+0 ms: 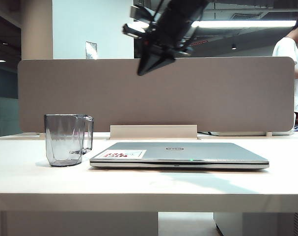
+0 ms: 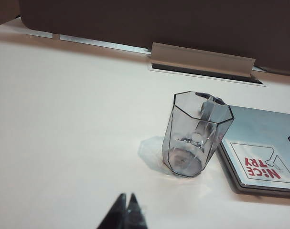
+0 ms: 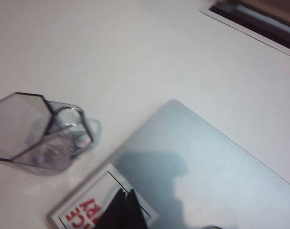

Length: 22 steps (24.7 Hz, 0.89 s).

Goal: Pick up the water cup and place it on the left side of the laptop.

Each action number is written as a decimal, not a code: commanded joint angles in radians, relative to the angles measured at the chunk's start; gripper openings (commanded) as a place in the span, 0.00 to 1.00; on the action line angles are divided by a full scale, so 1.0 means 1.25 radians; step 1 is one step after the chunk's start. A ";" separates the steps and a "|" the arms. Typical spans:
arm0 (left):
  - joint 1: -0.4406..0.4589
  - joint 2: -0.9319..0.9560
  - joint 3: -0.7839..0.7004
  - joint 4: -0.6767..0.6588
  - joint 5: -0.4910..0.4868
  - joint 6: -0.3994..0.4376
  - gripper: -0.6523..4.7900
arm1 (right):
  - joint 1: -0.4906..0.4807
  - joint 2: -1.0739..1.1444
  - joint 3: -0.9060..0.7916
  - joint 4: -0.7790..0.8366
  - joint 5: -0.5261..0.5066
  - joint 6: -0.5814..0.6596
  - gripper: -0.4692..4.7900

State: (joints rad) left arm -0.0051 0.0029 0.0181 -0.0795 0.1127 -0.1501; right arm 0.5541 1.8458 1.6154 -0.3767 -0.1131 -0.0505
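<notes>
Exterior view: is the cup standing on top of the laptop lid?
No, the cup stands upright on the table, just off the closed laptop's left edge.

A pale, cream-white table (image 1: 139, 184) fills the foreground. Along its far edge stands a wide grey-brown partition panel (image 1: 212, 93) with rounded corners, and a light-coloured cable flap (image 1: 153, 132) sits at the foot of the panel. Behind the panel, at the right, a person in a white T-shirt (image 1: 291, 59) stands under a long ceiling light (image 1: 244, 23).
</notes>
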 commanded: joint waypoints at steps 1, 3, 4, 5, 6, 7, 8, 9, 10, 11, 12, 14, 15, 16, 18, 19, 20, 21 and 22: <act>0.000 0.001 0.003 0.004 0.003 0.004 0.11 | -0.038 -0.041 -0.026 -0.026 0.005 -0.005 0.08; 0.000 0.001 0.003 -0.002 0.004 0.004 0.11 | -0.063 -0.080 -0.067 -0.031 0.005 -0.006 0.08; 0.000 0.001 0.003 -0.008 0.004 0.004 0.11 | -0.075 -0.101 -0.090 -0.031 0.005 -0.009 0.08; 0.000 0.001 0.003 -0.013 0.005 0.004 0.11 | -0.089 -0.128 -0.121 -0.031 0.004 -0.014 0.08; 0.000 0.001 0.003 -0.013 0.006 0.004 0.11 | -0.103 -0.163 -0.160 -0.032 0.002 -0.023 0.08; 0.000 0.001 0.003 -0.013 0.006 0.004 0.11 | -0.108 -0.180 -0.179 -0.030 0.002 -0.023 0.08; 0.000 0.001 0.003 -0.013 0.013 0.004 0.11 | -0.112 -0.198 -0.198 -0.027 0.002 -0.023 0.08; 0.000 0.001 0.003 -0.013 0.027 0.004 0.11 | -0.118 -0.220 -0.223 -0.023 0.002 -0.023 0.08; 0.000 0.002 0.003 -0.013 0.041 0.004 0.11 | -0.129 -0.270 -0.279 -0.009 0.001 -0.023 0.08; 0.000 0.002 0.003 -0.013 0.046 0.003 0.11 | -0.132 -0.285 -0.296 -0.003 0.001 -0.023 0.08; 0.000 0.005 0.005 -0.012 0.060 0.003 0.11 | -0.140 -0.338 -0.353 0.015 -0.001 -0.023 0.08; 0.000 0.006 0.005 -0.010 0.075 0.000 0.11 | -0.152 -0.403 -0.419 0.039 -0.001 -0.022 0.08; -0.001 0.006 0.005 -0.010 0.075 0.000 0.11 | -0.152 -0.429 -0.442 0.046 -0.001 -0.022 0.08; -0.001 0.006 0.005 -0.009 0.075 0.000 0.11 | -0.152 -0.465 -0.474 0.049 0.000 -0.019 0.08; -0.001 0.006 0.006 -0.007 0.076 0.000 0.11 | -0.152 -0.497 -0.501 0.048 -0.001 -0.016 0.08; -0.001 0.007 0.009 -0.007 0.076 0.000 0.11 | -0.152 -0.516 -0.519 0.048 -0.001 -0.008 0.08; -0.001 0.010 0.014 -0.008 0.075 0.000 0.11 | -0.152 -0.535 -0.536 0.048 -0.001 0.002 0.08; -0.001 0.012 0.024 -0.007 0.075 0.000 0.11 | -0.152 -0.562 -0.564 0.049 -0.001 0.005 0.08; 0.000 0.016 0.032 -0.007 0.075 0.001 0.11 | -0.152 -0.580 -0.581 0.049 0.000 0.009 0.08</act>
State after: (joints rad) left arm -0.0051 0.0185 0.0410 -0.1085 0.1997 -0.1505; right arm 0.3637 1.1416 0.9058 -0.3267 -0.1135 -0.0502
